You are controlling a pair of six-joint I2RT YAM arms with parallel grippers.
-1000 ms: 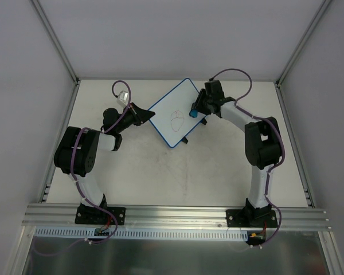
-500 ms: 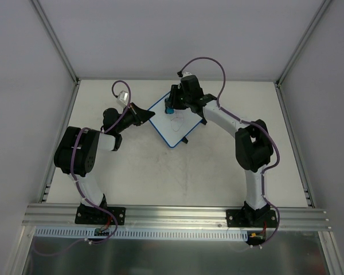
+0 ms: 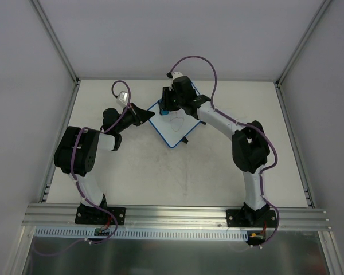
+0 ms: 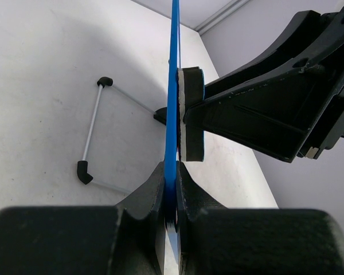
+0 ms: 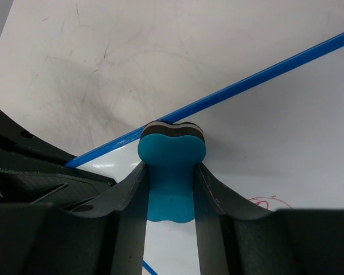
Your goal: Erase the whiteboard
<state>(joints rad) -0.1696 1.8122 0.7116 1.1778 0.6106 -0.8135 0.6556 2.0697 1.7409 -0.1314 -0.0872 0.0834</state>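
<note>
Scuffed white table (image 3: 212,172) beneath whiteboard (image 3: 174,132)

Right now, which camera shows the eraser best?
Right wrist: the eraser sits mid-frame in the right gripper, against the whiteboard. Left wrist shows it edge-on; the top view mostly hides it under that gripper.

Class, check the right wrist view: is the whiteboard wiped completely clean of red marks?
No, a red scribble shows on the whiteboard, lower right of the eraser.
</note>
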